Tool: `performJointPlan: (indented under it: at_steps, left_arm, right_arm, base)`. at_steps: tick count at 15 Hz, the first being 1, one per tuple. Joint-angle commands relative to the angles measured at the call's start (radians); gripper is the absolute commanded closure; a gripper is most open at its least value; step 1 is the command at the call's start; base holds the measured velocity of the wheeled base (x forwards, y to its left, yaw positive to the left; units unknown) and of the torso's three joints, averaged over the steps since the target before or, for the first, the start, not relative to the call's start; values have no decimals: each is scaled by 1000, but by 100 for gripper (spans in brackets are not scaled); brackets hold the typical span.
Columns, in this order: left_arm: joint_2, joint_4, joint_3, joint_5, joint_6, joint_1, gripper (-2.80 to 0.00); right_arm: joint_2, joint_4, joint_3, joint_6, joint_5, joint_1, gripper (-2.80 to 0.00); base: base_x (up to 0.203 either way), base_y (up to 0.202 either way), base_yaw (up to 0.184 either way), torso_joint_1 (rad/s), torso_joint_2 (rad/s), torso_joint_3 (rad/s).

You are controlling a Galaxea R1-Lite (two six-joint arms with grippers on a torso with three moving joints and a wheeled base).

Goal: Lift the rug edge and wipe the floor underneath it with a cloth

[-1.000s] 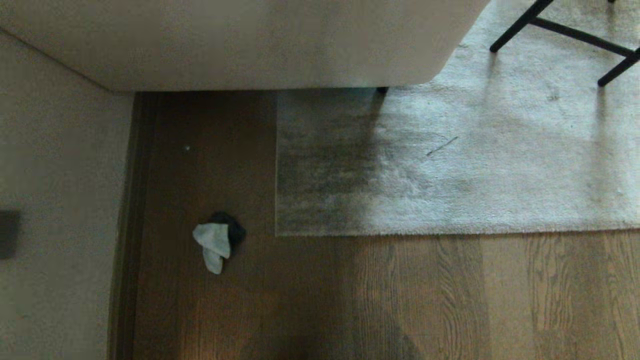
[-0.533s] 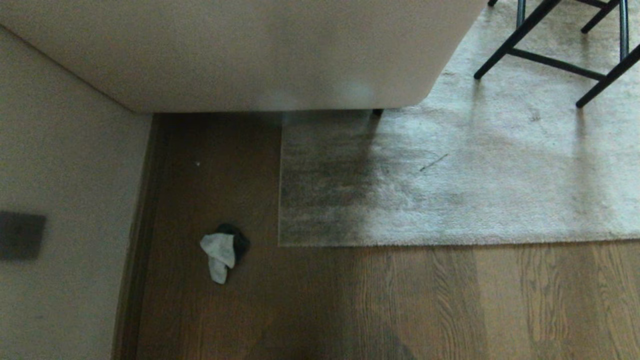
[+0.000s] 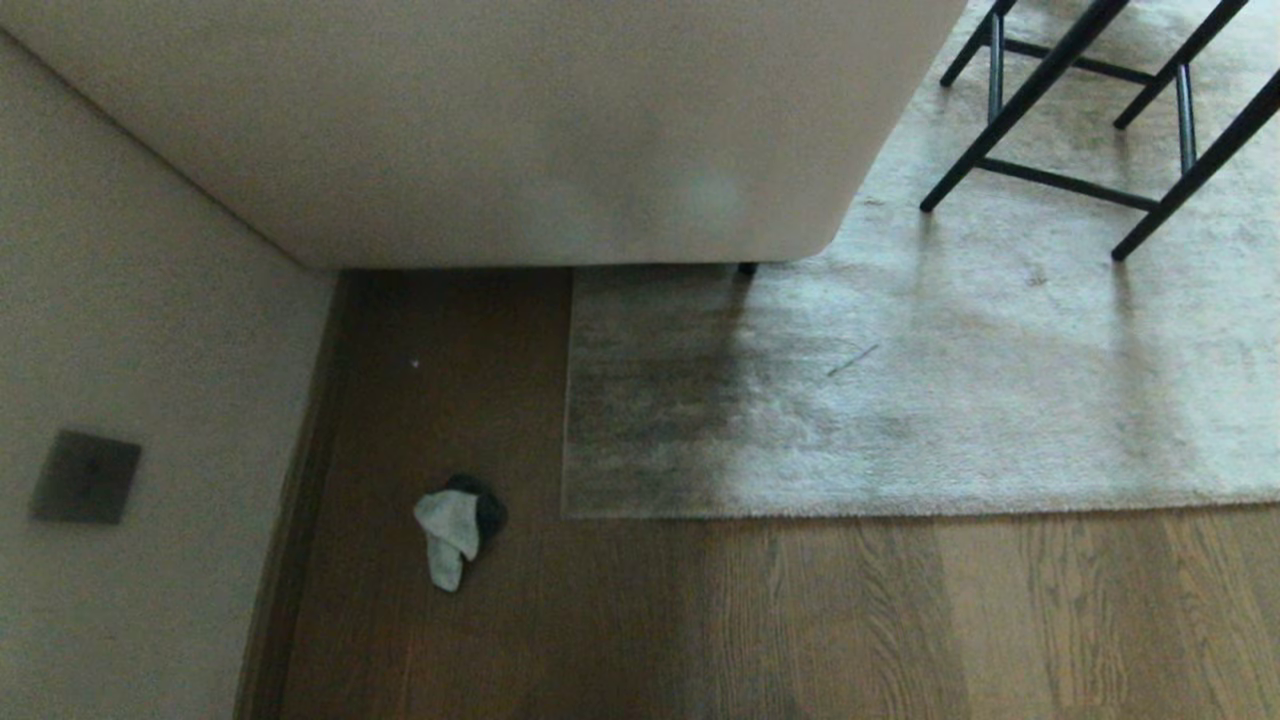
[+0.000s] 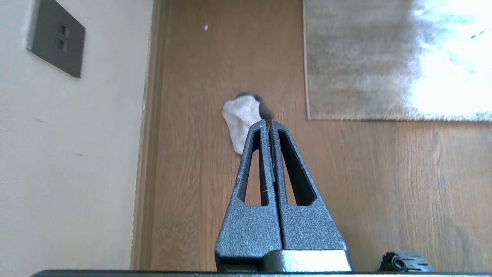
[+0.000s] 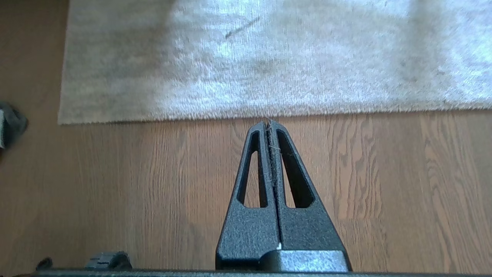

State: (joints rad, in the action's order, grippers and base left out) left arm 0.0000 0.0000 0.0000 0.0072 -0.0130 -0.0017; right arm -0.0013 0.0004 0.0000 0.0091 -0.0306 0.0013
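The cloth (image 3: pixel 455 535) lies crumpled on the floor (image 3: pixel 800 620), in the narrow bare strip between the wall's skirting and the rug's left side, just off the rug's near-left corner and not touching it. The rug edge (image 3: pixel 900 512) runs straight across the floor's planks and lies flat; nothing has been lifted and nothing wiped, so the task looks to be at its very start.

Neither arm shows in the head view. The left hand (image 4: pixel 268 122) is clenched and empty, its fingers pressed together and pointing down toward the cloth (which the wrist view shows just beyond the tips, well below them by my reading). The right hand (image 5: pixel 269 124) is likewise clenched on nothing, pointing at the near hem. That split seems sensible: one hand lined up for the rag, the other for the hem, so one could hold the rug up while the other wipes.

Around them: a pale sofa (image 3: pixel 520 130) stands over the rug's far-left part, one dark foot (image 3: pixel 746 268) resting on the pile, which would probably pin that end and limit how far the corner can fold back. Black chair legs (image 3: pixel 1050 110) stand on the rug toward its far right, well away from the corner. A dark wall plate (image 3: pixel 85 477) sits low on the wall (image 3: pixel 130 350), and a small pale speck (image 3: pixel 416 364) lies on the floor strip.
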Motion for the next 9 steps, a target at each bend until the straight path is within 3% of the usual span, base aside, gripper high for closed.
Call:
performJointPlan:
  at_steps: [1,9]
  left_arm:
    - [0,0,0,0,1,0,0]
    - [0,2,0,2,1,0,0]
  right_arm:
    - [1,0,0,0,0,0,0]
    - [1,0,0,0,0,0,0]
  base:
    - [0,0,0,5,5,203]
    - [0,0,0,1,2,203]
